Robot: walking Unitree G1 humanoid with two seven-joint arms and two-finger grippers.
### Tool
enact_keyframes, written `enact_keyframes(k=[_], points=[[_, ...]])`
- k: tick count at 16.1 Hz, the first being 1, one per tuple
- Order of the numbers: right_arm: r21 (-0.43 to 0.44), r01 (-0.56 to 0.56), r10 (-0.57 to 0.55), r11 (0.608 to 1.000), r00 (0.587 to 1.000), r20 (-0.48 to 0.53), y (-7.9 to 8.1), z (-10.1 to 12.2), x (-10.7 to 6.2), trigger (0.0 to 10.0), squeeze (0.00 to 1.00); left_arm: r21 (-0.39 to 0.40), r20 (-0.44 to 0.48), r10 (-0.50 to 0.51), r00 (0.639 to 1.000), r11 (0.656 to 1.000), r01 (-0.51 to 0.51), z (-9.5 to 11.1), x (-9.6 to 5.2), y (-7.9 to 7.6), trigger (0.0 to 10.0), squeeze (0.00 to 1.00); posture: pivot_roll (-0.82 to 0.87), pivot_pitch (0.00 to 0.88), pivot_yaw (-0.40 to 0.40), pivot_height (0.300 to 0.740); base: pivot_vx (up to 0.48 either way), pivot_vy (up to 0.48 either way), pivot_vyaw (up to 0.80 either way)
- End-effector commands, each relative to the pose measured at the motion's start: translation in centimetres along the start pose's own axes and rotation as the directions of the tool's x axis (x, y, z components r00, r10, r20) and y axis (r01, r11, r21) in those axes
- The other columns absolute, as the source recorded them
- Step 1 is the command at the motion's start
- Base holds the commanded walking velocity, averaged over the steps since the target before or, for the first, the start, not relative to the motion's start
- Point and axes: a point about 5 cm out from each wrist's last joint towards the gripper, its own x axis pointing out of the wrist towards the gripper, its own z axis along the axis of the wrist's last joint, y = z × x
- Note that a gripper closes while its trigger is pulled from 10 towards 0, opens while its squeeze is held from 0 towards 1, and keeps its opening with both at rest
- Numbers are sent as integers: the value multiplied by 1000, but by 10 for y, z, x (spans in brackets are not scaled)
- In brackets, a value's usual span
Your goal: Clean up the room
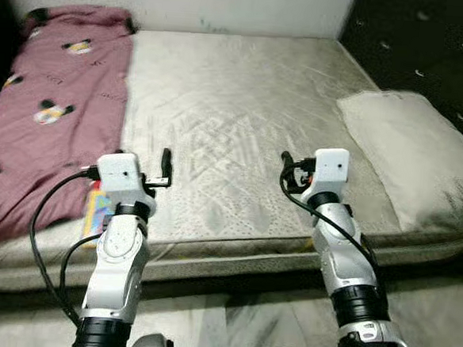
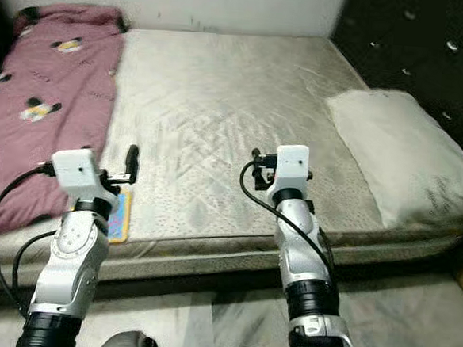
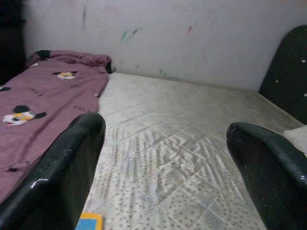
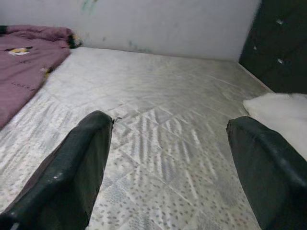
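Mattress (image 1: pixel 236 102) bare, blanket (image 1: pixel 46 97) left, pillow (image 1: pixel 408 154) right

Bed (image 1: pixel 244 103) straight ahead, running away to wall (image 1: pixel 188 0) at far end. Blanket (image 1: pixel 50 97) spread along L side of mattress, far end to near edge. Pillow (image 1: pixel 412 154) on R side, near front corner, headboard (image 1: pixel 423 52) just behind/R of it. Small flat book (image 2: pixel 119 213) on mattress at near edge, beside blanket's R border. L hand (image 1: pixel 166 167) over front-L of mattress, near book; R hand (image 1: pixel 288 165) over front-centre, L of pillow. Floor (image 1: pixel 229 320) before bed.
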Motion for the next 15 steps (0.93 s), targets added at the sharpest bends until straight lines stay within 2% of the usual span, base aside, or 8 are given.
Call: enact_keyframes(k=[1,2,15], points=[[-2,1,-1,1000,1000,21,1,6,2,10000,0,-8,16,3,1000,1000,-3,3,-1,1,10000,0,-32,0,-28,740,281,0,800],[-1,2,-2,1000,1000,21,1,6,2,10000,0,-8,16,3,1000,1000,-3,3,-1,1,10000,0,-32,0,-28,740,281,0,800],[-3,20,-20,1000,1000,9,-2,3,2,10000,0,-20,-5,5,1000,1000,-5,-1,-1,1,10000,0,-31,0,-24,740,269,0,0]])
